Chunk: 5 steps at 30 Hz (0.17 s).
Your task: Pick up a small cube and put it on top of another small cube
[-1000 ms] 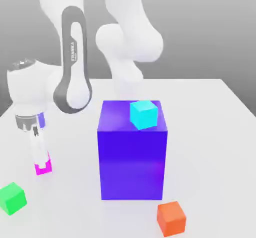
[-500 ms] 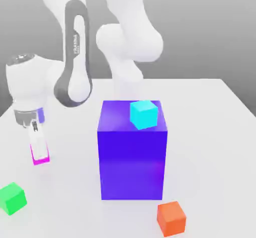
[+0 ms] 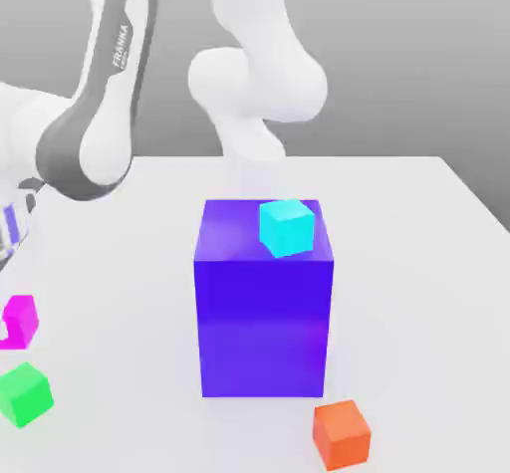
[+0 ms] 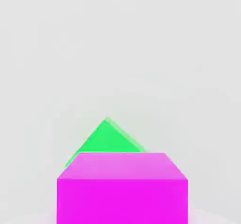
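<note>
White table (image 3: 418, 262) | end effector grasping glossy magenta small cube (image 3: 18, 320) (above green cube (image 3: 24, 393))

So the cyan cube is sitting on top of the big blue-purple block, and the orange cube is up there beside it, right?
Not quite. The cyan cube does sit on the blue-purple block, but the orange cube rests on the table in front of the block, as the exterior view shows.

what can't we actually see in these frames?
- Tool: in the exterior view the left edge cuts off the hand, so contact with the magenta cube can't be checked.
- Green cube: hand view, lower part hidden behind the magenta cube.
- Cyan cube: the underside, which rests on the blue-purple block.
</note>
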Available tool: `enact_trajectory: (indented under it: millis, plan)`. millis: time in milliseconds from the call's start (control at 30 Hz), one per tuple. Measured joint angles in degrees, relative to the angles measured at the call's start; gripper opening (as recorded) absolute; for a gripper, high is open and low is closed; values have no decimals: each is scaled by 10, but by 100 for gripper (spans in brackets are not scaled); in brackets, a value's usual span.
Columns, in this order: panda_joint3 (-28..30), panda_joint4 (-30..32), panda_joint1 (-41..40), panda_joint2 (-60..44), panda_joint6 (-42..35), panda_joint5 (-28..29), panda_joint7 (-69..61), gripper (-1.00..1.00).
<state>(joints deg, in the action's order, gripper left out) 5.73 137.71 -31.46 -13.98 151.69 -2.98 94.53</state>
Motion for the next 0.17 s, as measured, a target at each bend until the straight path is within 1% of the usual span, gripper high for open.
enact_trajectory:
  millis: [33,67,167]
  plan:
    - [-3,-2,-1,-20,17,-4,-1,-100]
    - [-6,-4,-3,-39,35,-8,-4,100]
    - [-6,-4,-3,-39,35,-8,-4,100]
